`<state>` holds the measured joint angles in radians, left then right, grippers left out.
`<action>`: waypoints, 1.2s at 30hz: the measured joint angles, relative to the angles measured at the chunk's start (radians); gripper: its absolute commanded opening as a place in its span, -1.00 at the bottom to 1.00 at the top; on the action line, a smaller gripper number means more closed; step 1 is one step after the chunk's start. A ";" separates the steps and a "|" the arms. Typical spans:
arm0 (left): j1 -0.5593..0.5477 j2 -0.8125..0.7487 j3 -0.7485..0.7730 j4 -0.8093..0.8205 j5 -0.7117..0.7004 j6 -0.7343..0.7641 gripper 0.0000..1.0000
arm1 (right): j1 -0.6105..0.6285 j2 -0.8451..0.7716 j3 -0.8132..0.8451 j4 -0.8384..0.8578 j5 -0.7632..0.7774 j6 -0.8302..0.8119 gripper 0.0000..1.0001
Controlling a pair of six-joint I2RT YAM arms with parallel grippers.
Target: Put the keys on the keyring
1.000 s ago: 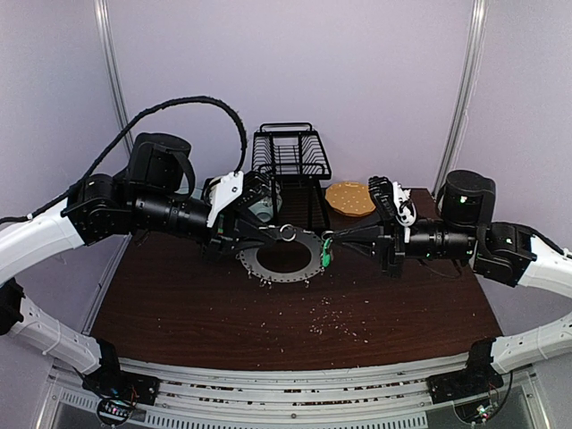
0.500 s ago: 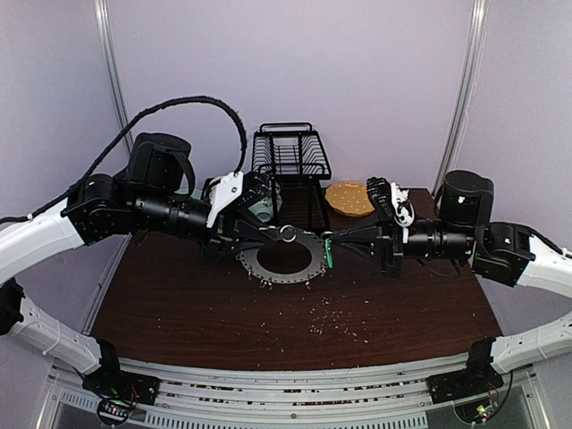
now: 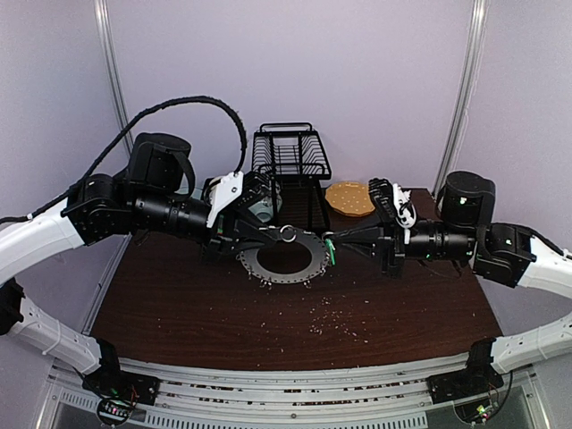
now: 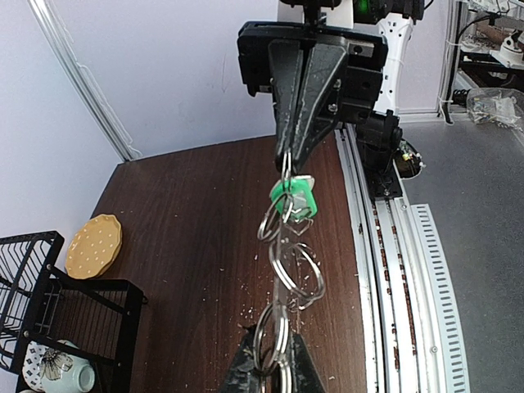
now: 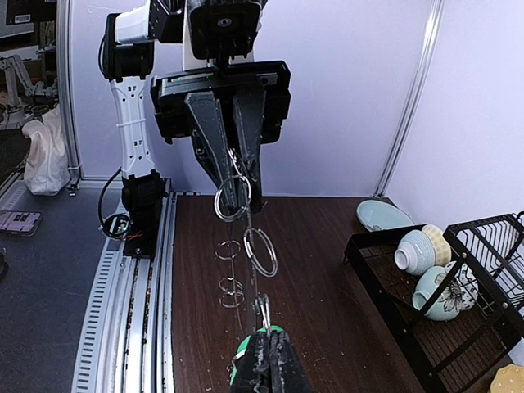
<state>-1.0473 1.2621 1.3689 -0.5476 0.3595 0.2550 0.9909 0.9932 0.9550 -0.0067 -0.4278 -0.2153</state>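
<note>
Left pincer (image 3: 272,234) is clamped on the rim of the keyring (image 3: 260,264). Right pincer (image 3: 329,243) is shut tight on the green key (image 4: 292,196), whose head sits right at its tips. The pincers face each other tip to tip. The keyring spans the gap between them, edge-on in both wrist views, over the dark tabletop (image 3: 179,304). Key is against the rim at the right pincer's end; can't tell if it's threaded.

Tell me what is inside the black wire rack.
The rack holds a cream cup and a pale green cup; its right end is in plain view.
</note>
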 measured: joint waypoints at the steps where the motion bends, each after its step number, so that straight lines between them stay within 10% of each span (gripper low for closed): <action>1: 0.000 0.000 0.000 0.000 0.000 -0.001 -1.00 | 0.000 -0.010 -0.010 0.005 -0.001 -0.003 -1.00; 36: 0.054 0.090 0.000 0.099 0.285 -0.154 -1.00 | 0.000 -0.135 -0.168 0.184 -0.154 -0.435 -1.00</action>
<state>-0.9936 1.3521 1.3685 -0.4488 0.6441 0.1009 0.9909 0.8585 0.7868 0.1772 -0.5823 -0.6498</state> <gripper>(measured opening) 0.066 0.006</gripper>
